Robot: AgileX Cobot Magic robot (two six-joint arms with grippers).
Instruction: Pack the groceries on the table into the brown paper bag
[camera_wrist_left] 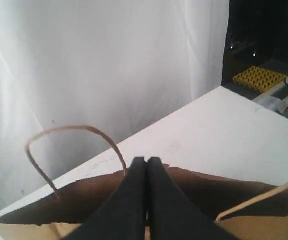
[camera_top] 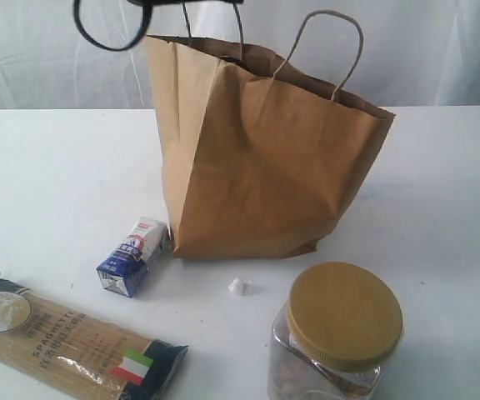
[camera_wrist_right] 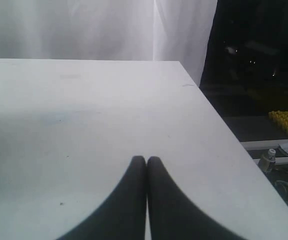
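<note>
The tall brown kraft paper bag stands upright and open-mouthed at the middle of the large flat white bench, its 2 twisted paper-cord handles sticking up. In the exterior view, taking the bag as the clock's centre, the small white-blue carton lies on its side at 8 o'clock, its top end just beside the bag's bottom corner. The long spaghetti pack with the Italian flag lies flat further out at 7 o'clock, apart from the carton. The clear plastic jar with the mustard-yellow screw lid stands upright at 5 o'clock, near the view's edge. A tiny white scrap lies at 6 o'clock, near the bag's base. The left tool hangs over the bag's open mouth, its 2 black fingers pressed together with nothing between them. The right tool is likewise closed and empty, above the white bench surface.
</note>
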